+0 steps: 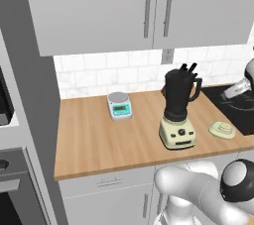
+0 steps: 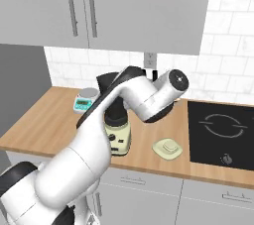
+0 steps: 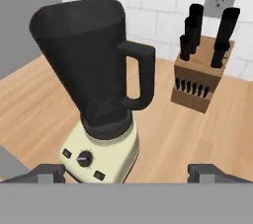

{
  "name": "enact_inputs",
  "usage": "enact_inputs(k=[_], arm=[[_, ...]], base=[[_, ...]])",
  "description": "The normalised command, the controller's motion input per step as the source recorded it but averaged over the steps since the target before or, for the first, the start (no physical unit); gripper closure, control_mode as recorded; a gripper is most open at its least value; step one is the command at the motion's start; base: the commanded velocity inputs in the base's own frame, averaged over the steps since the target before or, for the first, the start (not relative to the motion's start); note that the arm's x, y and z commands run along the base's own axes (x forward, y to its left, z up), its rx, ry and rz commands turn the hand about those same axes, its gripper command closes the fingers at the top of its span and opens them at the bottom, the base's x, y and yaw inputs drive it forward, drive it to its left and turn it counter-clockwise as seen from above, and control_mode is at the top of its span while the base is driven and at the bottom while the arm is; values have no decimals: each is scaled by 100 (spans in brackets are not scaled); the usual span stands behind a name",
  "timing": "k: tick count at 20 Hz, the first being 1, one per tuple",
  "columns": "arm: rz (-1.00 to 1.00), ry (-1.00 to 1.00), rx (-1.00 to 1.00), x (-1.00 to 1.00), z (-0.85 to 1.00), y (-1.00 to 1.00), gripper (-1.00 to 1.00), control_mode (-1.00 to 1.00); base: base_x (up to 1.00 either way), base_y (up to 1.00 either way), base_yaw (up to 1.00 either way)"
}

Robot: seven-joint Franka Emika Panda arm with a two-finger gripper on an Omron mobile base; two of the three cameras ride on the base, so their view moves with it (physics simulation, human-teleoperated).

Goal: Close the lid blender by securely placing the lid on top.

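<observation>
Dark finger tips of the hand (image 3: 126, 172) are standing wide apart w/ nothing between them, so the hand is empty and spread about as far as it goes. It's hovering near the blender (image 3: 99, 90), looking down along the jar, which is sitting straight ahead of the fingers; handle is pointing to the right-finger side. Jar top is showing open, no cover on it. Beyond the blender, on the handle side, a wooden knife block (image 3: 197, 77) is standing by the tiled wall.

Cream lid (image 1: 222, 130) is lying flat on the table (image 1: 99, 140), apart from the blender base, well off to the handle side of the hand, betw. the base and the black cooktop (image 2: 221, 130). Small grey scale (image 1: 119, 105) is sitting farther out on the opposite side, not part of the job.

Handling, as a guess: lid is looking light, rigid, prob. smooth plastic, so slippery at the flat rim and too low to pinch edge-on w/o scraping the table. Raised centre knob is the better hold, taken from straight above, fingers closing either side. Being light, it's likely tipping if gripped off-centre. Blender is looking top-heavy on its squat base, so pressing down needs to be square, not sideways.
</observation>
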Motion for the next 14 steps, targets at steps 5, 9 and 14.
enact_inputs(k=[5,9,14], arm=[[33,-9,0,2,-43,-96,-100,-100],[15,-3,-6,6,-52,-53,-100,-100],[14,-1,-6,14,-56,-26,-100,-100]], base=[[0,0,0],[0,0,0],[0,0,0]])
